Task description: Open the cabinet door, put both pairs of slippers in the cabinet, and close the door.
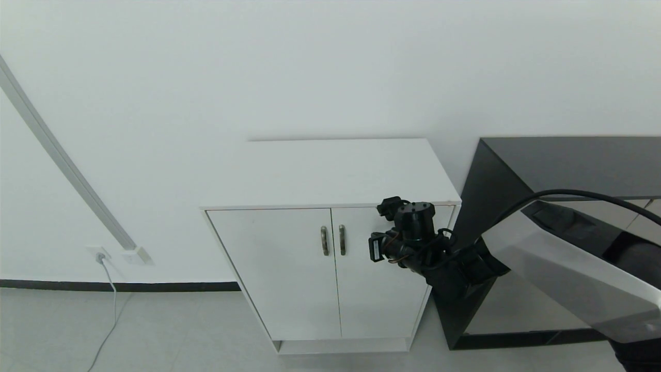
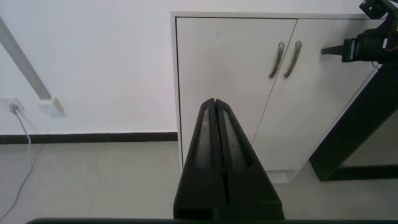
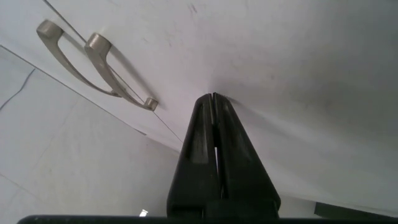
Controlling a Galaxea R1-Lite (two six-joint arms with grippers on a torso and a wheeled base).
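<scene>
A white cabinet [image 1: 330,175] stands against the wall with both doors closed. Two metal handles [image 1: 333,240] sit side by side where the doors meet. My right gripper [image 1: 377,249] is shut with nothing in it. It is held in front of the right door, a little to the right of the handles. In the right wrist view its fingertips [image 3: 214,97] are close against the door panel, beside the handles [image 3: 93,62]. My left gripper [image 2: 215,101] is shut and empty, held back from the cabinet [image 2: 224,68] and pointing at the left door.
A dark cabinet [image 1: 516,170] stands immediately to the right of the white one. A wall socket with a cable [image 1: 100,256] is low on the wall at the left, and the cable trails over the grey floor [image 1: 155,330].
</scene>
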